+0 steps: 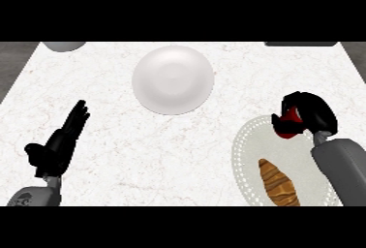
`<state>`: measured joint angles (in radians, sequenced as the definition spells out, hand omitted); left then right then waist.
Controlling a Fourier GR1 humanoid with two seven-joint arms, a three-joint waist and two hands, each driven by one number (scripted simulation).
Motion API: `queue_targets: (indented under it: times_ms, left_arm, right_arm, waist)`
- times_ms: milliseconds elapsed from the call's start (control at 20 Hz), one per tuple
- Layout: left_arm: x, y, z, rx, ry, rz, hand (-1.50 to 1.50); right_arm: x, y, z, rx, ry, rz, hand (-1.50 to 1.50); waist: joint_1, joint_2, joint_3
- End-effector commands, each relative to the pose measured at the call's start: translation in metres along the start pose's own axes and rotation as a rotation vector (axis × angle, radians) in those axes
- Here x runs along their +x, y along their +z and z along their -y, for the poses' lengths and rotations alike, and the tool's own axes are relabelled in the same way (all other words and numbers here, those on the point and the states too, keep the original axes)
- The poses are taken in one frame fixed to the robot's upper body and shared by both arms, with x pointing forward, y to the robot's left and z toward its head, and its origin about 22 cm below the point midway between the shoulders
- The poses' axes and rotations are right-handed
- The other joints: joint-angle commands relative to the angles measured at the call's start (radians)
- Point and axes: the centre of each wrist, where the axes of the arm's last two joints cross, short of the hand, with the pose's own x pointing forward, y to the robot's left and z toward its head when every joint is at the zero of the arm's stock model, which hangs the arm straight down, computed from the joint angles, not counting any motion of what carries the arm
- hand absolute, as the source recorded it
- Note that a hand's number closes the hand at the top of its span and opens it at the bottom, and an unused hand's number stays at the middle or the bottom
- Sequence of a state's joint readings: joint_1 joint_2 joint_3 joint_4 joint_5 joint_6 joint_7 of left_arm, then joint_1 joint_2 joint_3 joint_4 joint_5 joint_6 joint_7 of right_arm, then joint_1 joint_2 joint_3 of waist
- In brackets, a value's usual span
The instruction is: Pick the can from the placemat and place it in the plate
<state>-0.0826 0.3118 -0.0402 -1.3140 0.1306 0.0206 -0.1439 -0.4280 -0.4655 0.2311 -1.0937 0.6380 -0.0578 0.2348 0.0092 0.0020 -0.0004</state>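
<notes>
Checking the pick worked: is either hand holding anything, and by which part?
The right hand is curled round the red can; the exact hold is hidden. The left hand holds nothing.

White marble counter (107,87) over dark grey floor (14,58).

We see two forearms, both in a smooth matte grey with rounded, tube-like casings. Each ends in a black hand. Our left hand (58,143) shows slender black fingers and a stubby black thumb branching from a narrow palm, and a short pale grey wrist piece joins it to the arm. Our right hand (309,113) is a bulkier black mass with glossy highlights, and its grey forearm (343,167) looks broad and plain, without markings we can read.
</notes>
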Motion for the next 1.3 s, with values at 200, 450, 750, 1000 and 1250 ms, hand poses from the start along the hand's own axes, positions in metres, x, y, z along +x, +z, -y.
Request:
queue_targets:
  times_ms: [200,450,750,1000,1250]
  left_arm:
    - [-0.012,0.015,-0.008,0.022,-0.019,-0.017,0.0]
    - [-0.007,0.008,0.002,0.006,0.006,-0.018,0.0]
    - [0.014,-0.012,-0.006,-0.002,-0.008,-0.014,0.0]
    - [0.004,0.012,-0.009,-0.007,0.006,-0.006,0.0]
    - [0.009,0.011,0.006,-0.003,-0.002,-0.006,0.0]
  right_arm:
    - [0.006,0.015,0.021,-0.154,-0.012,0.205,1.5]
    - [0.02,0.021,0.063,-0.28,-0.057,0.28,1.5]
    - [0.08,0.033,0.082,-0.434,-0.1,0.349,1.5]
    - [0.115,0.015,0.096,-0.395,-0.149,0.392,1.5]
    - [0.159,-0.004,0.082,-0.356,-0.137,0.423,1.5]
  waist:
    - [-0.011,-0.004,0.0]
    - [-0.012,-0.003,0.0]
    - [-0.009,-0.003,0.0]
    - [0.004,-0.002,0.0]
    - [0.006,-0.001,0.0]
